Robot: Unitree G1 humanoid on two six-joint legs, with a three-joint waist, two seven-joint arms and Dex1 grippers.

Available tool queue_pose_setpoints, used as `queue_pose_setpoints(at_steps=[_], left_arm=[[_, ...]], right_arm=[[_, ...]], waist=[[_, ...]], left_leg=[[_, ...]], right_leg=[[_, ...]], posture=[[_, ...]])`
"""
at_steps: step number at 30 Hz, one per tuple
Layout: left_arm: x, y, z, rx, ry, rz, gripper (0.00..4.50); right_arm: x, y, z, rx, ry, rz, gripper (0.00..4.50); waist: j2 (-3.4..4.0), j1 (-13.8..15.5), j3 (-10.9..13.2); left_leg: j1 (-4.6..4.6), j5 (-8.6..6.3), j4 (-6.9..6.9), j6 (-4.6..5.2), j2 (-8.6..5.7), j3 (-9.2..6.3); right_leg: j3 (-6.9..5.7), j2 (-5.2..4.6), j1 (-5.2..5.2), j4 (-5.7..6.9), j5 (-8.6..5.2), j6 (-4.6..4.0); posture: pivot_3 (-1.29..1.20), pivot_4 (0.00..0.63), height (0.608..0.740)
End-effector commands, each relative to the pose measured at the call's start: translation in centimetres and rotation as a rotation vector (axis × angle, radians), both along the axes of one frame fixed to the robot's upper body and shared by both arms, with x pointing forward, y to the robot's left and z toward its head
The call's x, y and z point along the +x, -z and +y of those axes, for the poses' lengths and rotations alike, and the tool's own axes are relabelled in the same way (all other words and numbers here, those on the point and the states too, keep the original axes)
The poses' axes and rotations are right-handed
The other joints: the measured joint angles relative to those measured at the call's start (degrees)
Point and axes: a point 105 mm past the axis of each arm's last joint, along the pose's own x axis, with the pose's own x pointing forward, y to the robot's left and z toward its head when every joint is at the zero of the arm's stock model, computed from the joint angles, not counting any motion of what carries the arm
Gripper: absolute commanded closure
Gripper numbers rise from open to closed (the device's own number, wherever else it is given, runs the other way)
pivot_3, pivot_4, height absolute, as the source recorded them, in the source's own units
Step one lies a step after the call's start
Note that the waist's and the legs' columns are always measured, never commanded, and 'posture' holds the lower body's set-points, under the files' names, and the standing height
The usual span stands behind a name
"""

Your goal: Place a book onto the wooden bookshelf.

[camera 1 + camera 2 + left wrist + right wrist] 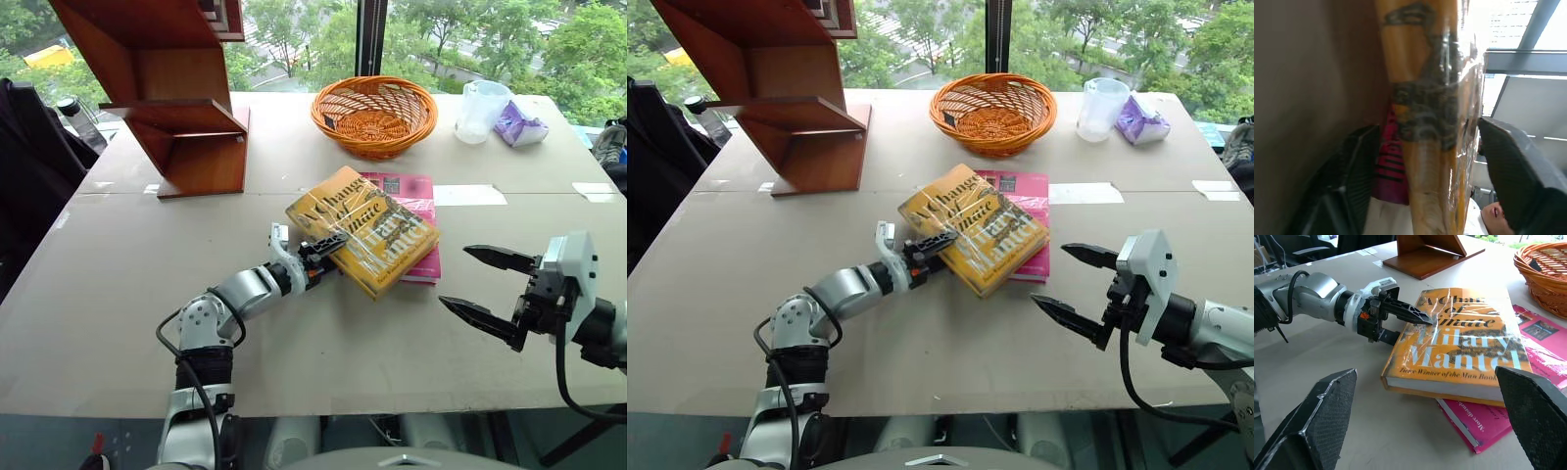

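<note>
The yellow-orange book (364, 231) is lying on the table (118, 294), near the middle, and it is resting partly on top of a thinner pink book (416, 211). Its shiny plastic cover is catching the light, and the big pale letters of its title are facing up. The left gripper (326, 253) is reaching in at the book's near-left edge. One black finger is lying on top of the cover and the other is tucked under the edge, and the fingers are closing on the book between them. The right gripper (483, 286) is hanging in the air off to the right of the books, not touching anything. Its two pointed black fingers are spread wide apart and are holding nothing. The wooden bookshelf (167, 93) is standing at the far left of the table, well apart from the book. Its slanted boards and flat ledges are showing nothing on them. At the far side of the table, an orange wicker basket (374, 116) is sitting, and a small dark tag is lying against its inside wall. To the right of the basket, a clear plastic cup (481, 111) is standing upright, and I cannot tell if anything is in it. A crumpled purple wrapper (519, 125) is lying just beside the cup.
</note>
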Motion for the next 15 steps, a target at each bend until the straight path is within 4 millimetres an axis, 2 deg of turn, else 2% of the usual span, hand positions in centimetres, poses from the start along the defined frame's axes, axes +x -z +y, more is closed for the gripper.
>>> queue_pose_setpoints(at_steps=[1,3,6,7,9,10,13,15], left_arm=[[0.1,-0.5,-0.4,-0.075,0.012,-0.006,3.45],[0.3,-1.1,-0.3,-0.099,0.004,-0.030,4.22],[0.6,-3.1,0.5,-0.116,-0.031,-0.148,4.39],[0.6,-4.7,0.9,-0.064,-0.039,-0.261,4.39],[0.4,-8.4,1.6,0.127,-0.071,-0.533,4.39],[0.2,-9.6,1.6,0.193,-0.077,-0.630,4.39],[-1.3,-15.3,0.8,0.408,-0.102,-1.029,4.39],[-1.6,-17.5,0.8,0.682,-0.144,-1.268,4.39]], right_arm=[[-0.1,-1.1,0.1,-0.013,0.003,-0.073,0.00],[0.0,-1.3,0.2,-0.010,0.007,-0.082,0.00],[0.2,-1.5,0.2,-0.002,0.011,-0.087,0.00],[0.3,-1.7,0.0,0.008,0.018,-0.090,0.00],[0.8,-2.5,-0.8,0.078,0.050,-0.118,0.00],[0.9,-2.8,-1.2,0.107,0.063,-0.129,0.00],[1.9,-3.8,-3.2,0.170,0.111,-0.166,0.00],[2.3,-4.4,-3.5,0.197,0.094,-0.187,0.00]], waist=[[0.00,0.01,0.00],[-0.01,0.04,0.00],[-0.01,-0.01,0.01],[-0.01,-0.01,0.01],[-0.30,-0.17,0.22],[-0.44,-0.18,0.33],[-0.37,0.18,0.39],[-0.41,0.22,0.41]], left_leg=[[-0.01,0.00,0.00,0.00,0.00,-0.01],[-0.06,0.00,0.00,0.00,0.00,-0.06],[-0.18,0.00,0.00,0.00,-0.01,-0.08],[-0.24,0.00,0.00,0.00,-0.01,-0.08],[-0.39,0.00,0.00,0.00,-0.01,-0.06],[-0.55,0.00,-0.01,-0.01,0.01,-0.06],[-0.63,0.00,-0.04,-0.01,0.03,-0.03],[-0.72,0.00,-0.04,0.00,-0.04,-0.02]], right_leg=[[-0.01,0.00,0.00,-0.01,0.00,0.00],[-0.05,-0.01,0.00,-0.06,0.00,0.01],[-0.11,-0.01,-0.05,-0.10,0.02,-0.03],[-0.15,-0.01,-0.08,-0.13,0.03,-0.05],[-0.17,0.00,-0.17,-0.18,0.04,-0.06],[-0.14,0.04,-0.31,-0.18,0.05,-0.08],[-0.11,0.03,-0.33,-0.32,0.05,-0.09],[-0.13,0.00,-0.28,-0.50,0.05,-0.08]], posture=[[0.00,0.150,0.740],[0.00,0.150,0.740],[0.00,0.150,0.740],[0.00,0.150,0.740],[0.00,0.150,0.740],[0.00,0.150,0.740],[0.00,0.150,0.740],[0.00,0.150,0.740]])
